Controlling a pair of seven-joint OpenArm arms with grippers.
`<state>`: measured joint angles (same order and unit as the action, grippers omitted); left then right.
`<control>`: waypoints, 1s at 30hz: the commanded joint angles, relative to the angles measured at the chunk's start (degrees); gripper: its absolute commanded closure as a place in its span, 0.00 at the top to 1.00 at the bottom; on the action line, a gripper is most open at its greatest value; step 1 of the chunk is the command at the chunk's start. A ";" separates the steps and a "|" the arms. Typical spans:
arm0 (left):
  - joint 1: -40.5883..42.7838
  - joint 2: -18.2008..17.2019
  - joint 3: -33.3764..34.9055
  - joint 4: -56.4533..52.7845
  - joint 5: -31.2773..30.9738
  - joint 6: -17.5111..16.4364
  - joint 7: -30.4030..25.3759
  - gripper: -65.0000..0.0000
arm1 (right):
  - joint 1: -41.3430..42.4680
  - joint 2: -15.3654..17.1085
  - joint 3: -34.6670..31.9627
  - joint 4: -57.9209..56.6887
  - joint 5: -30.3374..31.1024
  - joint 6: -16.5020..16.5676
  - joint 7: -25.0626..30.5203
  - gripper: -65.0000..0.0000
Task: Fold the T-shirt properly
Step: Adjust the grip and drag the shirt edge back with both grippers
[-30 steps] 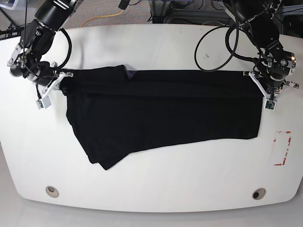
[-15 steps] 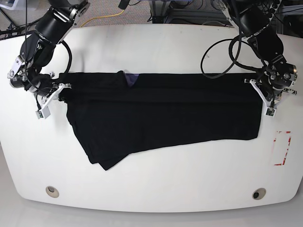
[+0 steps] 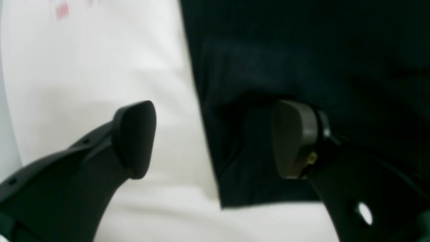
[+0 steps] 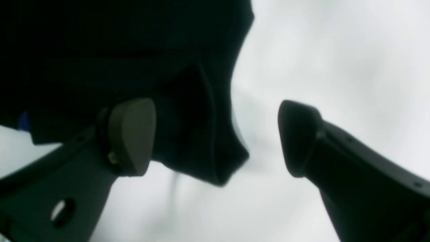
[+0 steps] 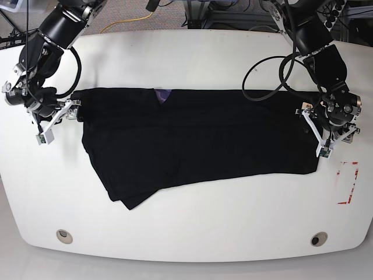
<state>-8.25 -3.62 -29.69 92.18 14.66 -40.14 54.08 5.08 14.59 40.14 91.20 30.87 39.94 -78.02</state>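
The black T-shirt (image 5: 204, 134) lies spread flat across the white table, its purplish neck label (image 5: 162, 94) at the far edge. My right gripper (image 5: 74, 111) hovers at the shirt's left end. In the right wrist view it (image 4: 215, 137) is open, with a loose cloth corner (image 4: 201, 141) between the fingers and nothing gripped. My left gripper (image 5: 312, 125) is at the shirt's right end. In the left wrist view it (image 3: 215, 141) is open astride the shirt's edge (image 3: 235, 161), one finger (image 3: 295, 141) over cloth, the other over bare table.
A red rectangular marking (image 5: 348, 182) is on the table near the right edge. Two round grommet holes (image 5: 64, 235) (image 5: 318, 239) sit near the front edge. Black cables (image 5: 262, 70) loop from the left arm over the table's far right.
Both grippers have gone from shut on the shirt's ends to open, letting the cloth go. The shirt's far edge now lies flat, and both arms have shifted slightly toward the front.
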 commanded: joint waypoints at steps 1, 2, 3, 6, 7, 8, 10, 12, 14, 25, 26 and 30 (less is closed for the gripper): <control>-0.76 -0.65 -0.68 3.60 -0.28 0.14 -0.77 0.73 | -0.99 1.28 0.17 3.26 -0.06 0.06 0.70 0.82; -0.58 -0.65 -0.59 4.92 -0.28 0.14 -0.77 0.73 | -1.79 1.28 0.17 3.88 -1.03 0.06 0.70 0.82; -0.32 -0.65 -0.42 5.88 -0.28 0.14 -0.77 0.72 | -2.22 1.28 0.17 4.23 -2.17 0.06 0.70 0.82; 2.93 -0.73 -0.07 8.87 -0.28 0.14 -0.94 0.72 | -3.54 0.84 0.26 4.67 -5.51 0.06 1.84 0.82; 3.99 -0.82 -0.07 9.75 -0.28 0.14 -1.21 0.72 | -4.33 0.75 0.17 4.67 -6.65 0.06 3.16 0.82; 4.95 -1.17 -0.07 10.46 -0.28 0.14 -1.82 0.72 | -4.95 0.49 0.17 4.58 -7.18 0.06 4.83 0.82; 6.54 -1.44 -0.07 10.98 -0.37 0.14 -3.23 0.72 | -5.57 -0.39 0.08 4.41 -8.32 0.06 6.94 0.82; 8.91 -1.44 -0.15 11.07 -0.37 0.14 -6.04 0.72 | -5.65 -0.83 0.08 3.97 -9.55 0.06 7.73 0.82; 11.11 -1.35 -0.15 11.16 -0.37 0.14 -9.03 0.72 | -5.48 -0.92 0.08 2.21 -9.64 0.06 7.91 0.82; 15.24 -1.61 -1.65 10.72 -0.37 0.14 -16.33 0.72 | -4.60 -1.89 -0.01 -5.35 -9.38 0.06 10.19 0.66; 15.33 -1.70 -1.65 10.19 -0.37 0.14 -16.33 0.72 | -4.60 -2.06 -0.01 -5.35 -9.38 0.06 10.19 0.64; 15.42 -2.93 -1.91 4.92 -0.37 0.14 -16.41 0.72 | -4.60 -2.41 -2.47 -5.35 -9.55 0.06 10.28 0.57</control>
<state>7.66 -4.80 -31.27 98.35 14.55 -40.18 38.52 -0.16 11.44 39.22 85.12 21.12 39.92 -68.10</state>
